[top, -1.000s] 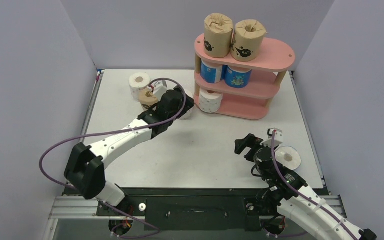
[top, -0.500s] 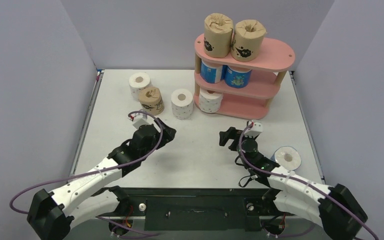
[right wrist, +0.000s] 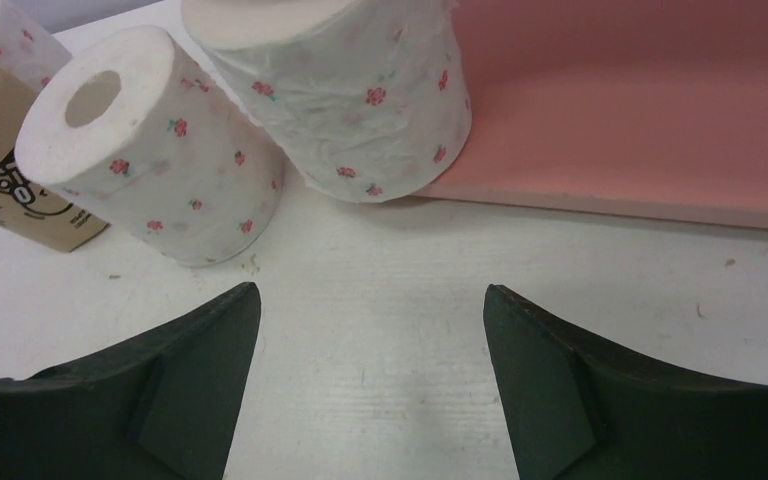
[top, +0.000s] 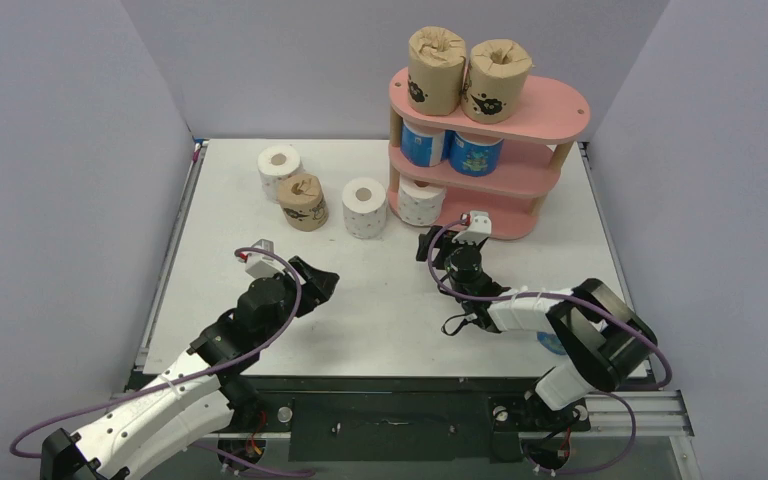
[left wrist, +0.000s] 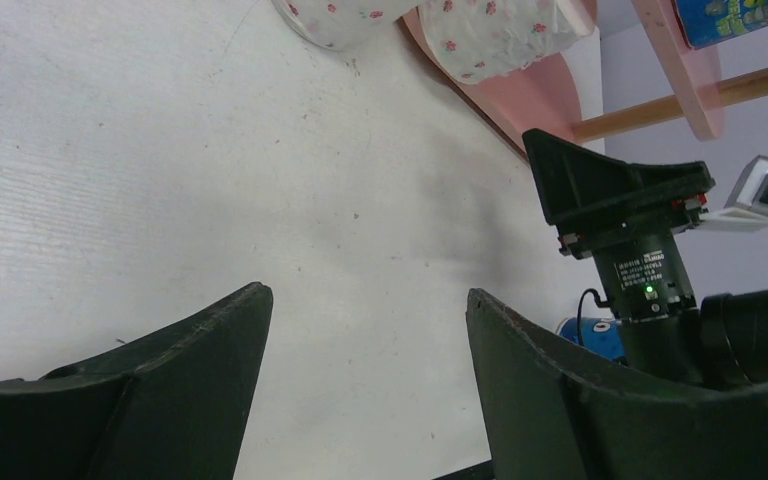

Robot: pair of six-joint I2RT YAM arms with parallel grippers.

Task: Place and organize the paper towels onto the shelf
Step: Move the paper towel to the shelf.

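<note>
While your right gripper [top: 436, 246] sits low over the table [top: 390, 310] with its jaws spread and nothing between them, a loose white roll [right wrist: 150, 150] with pink dots stands just ahead of it and to its left, upright on the table. Straight ahead, a second dotted roll [right wrist: 350, 90] stands on the bottom board of the shelf [right wrist: 640, 100], at that board's left end, close beside the loose one. Further left of the gripper you see a brown roll [right wrist: 0, 170], and beyond that a third white roll [top: 279, 169], both on the table. Above the bottom board, two blue rolls [top: 475, 153] stand on the middle board and two brown rolls [top: 497, 80] on the top one. Behind the gripper, a blue roll [left wrist: 588, 338] shows only partly from under your right arm. Your left gripper [top: 320, 285] is also spread and empty, held over bare table well short of the rolls, pointing toward the right gripper.
</note>
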